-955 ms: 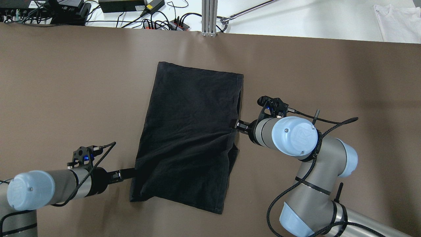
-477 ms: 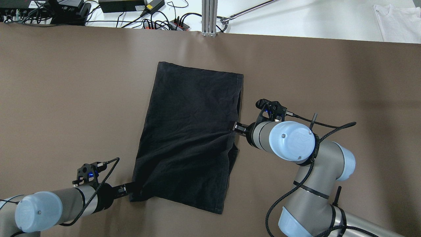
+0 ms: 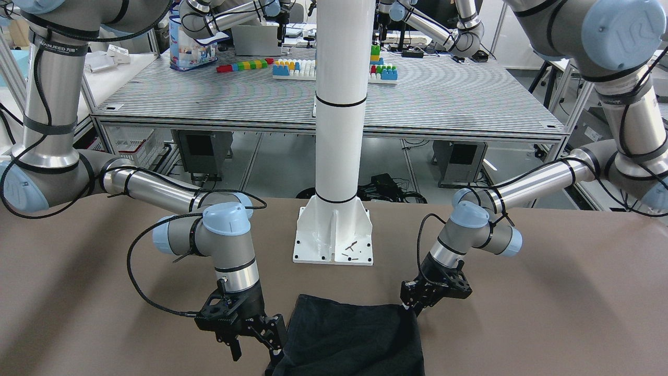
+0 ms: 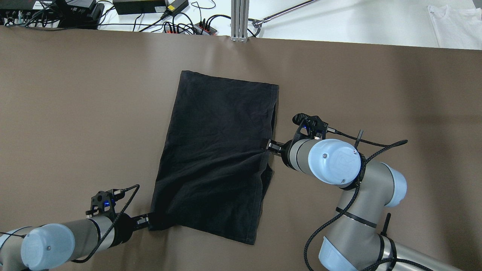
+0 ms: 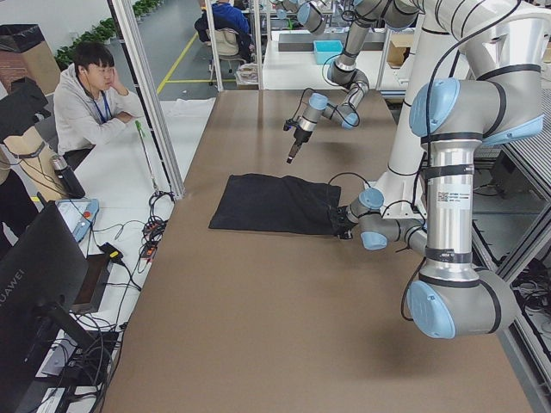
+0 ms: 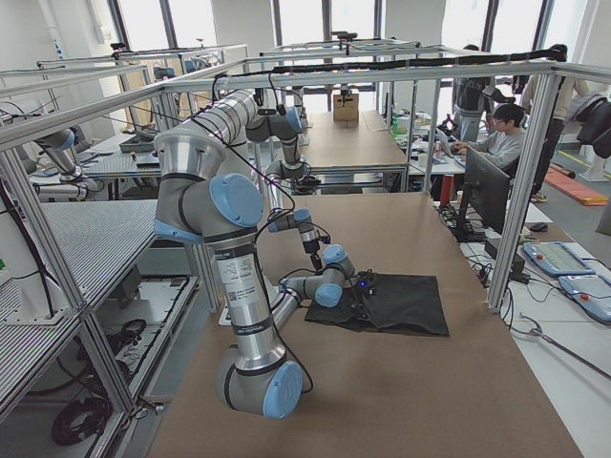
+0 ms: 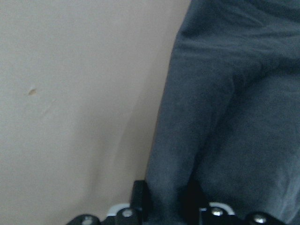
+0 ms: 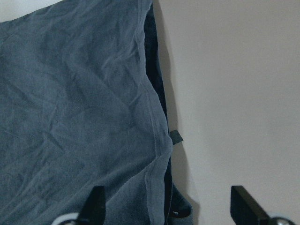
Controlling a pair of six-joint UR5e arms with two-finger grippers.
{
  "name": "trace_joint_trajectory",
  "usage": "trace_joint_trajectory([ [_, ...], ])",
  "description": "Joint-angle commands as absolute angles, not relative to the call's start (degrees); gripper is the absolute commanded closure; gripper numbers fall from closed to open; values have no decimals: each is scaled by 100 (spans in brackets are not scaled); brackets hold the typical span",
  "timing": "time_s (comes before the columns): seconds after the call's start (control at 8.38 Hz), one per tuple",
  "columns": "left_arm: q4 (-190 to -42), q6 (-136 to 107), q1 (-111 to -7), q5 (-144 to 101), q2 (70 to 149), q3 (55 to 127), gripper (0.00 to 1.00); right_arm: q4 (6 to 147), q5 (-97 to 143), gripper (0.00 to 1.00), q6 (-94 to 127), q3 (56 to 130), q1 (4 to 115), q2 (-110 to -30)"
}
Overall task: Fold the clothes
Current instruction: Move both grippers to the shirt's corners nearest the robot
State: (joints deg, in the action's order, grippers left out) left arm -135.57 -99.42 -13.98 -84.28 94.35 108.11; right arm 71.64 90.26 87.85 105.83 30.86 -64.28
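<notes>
The cloth (image 4: 218,158) lies flat in the middle of the overhead frame. It looks soft, light and limp, so I judge it will sag when lifted; corners and hems are best to hold. The left gripper (image 4: 148,223) pinches its lower left corner, while the right gripper (image 4: 266,145) has wide jaws at the right edge

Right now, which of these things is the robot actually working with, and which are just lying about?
In the job:
black cloth
left hand, pinching the cloth's near corner
right hand, open at the cloth's side edge

Just lying about:
white pillar
toy blocks on the back table
cables and power bricks
white garment beyond the table
</notes>
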Motion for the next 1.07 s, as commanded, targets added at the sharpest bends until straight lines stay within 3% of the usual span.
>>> trace_joint_trajectory([
  [0.0,-13553,-9932,-1397,-8429,9492,10811,98,7137,9026,6,8789,10573,3076,-6434],
  [0.95,-13526,-9879,-1380,-8306,9597,10741,100,7786,8131,8,11748,10565,1839,-6381],
])
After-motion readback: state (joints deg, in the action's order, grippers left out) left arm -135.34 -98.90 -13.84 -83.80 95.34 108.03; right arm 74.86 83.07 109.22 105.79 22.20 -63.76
